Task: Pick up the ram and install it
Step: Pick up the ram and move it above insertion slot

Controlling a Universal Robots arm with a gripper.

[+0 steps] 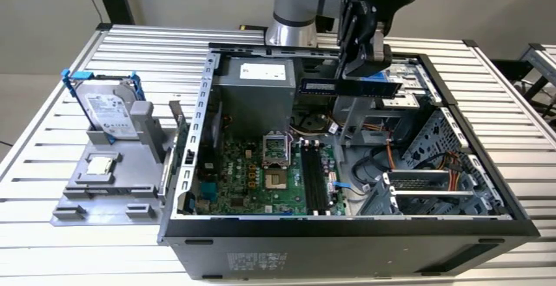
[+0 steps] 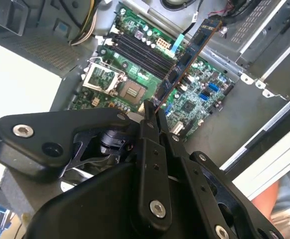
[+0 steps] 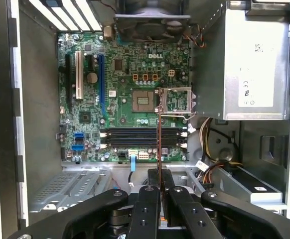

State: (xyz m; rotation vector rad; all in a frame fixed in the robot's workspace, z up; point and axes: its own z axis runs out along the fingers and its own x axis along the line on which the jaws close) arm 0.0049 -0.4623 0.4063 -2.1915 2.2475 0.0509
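My gripper (image 1: pixel 361 71) hangs above the open computer case (image 1: pixel 486 195), shut on the ram (image 1: pixel 350 87). The ram is a long dark blue stick held level over the back of the case. In the second wrist view the ram (image 2: pixel 185 59) juts out from my gripper (image 2: pixel 150 113) over the green motherboard. In the first wrist view I see the ram (image 3: pixel 159 142) edge-on, rising from my gripper (image 3: pixel 159 180) across the black memory slots (image 3: pixel 135 138). Those slots (image 1: pixel 314 180) lie well below the ram, with nothing in them.
A grey hard drive with a blue bracket (image 1: pixel 109 107) and a small silver processor chip (image 1: pixel 100 164) sit on a grey fixture at the exterior view's left. The power supply (image 1: pixel 256 87), cables (image 1: pixel 382 162) and drive cage (image 1: pixel 434 191) crowd the case. Part of a person (image 2: pixel 284 199) shows beside the table.
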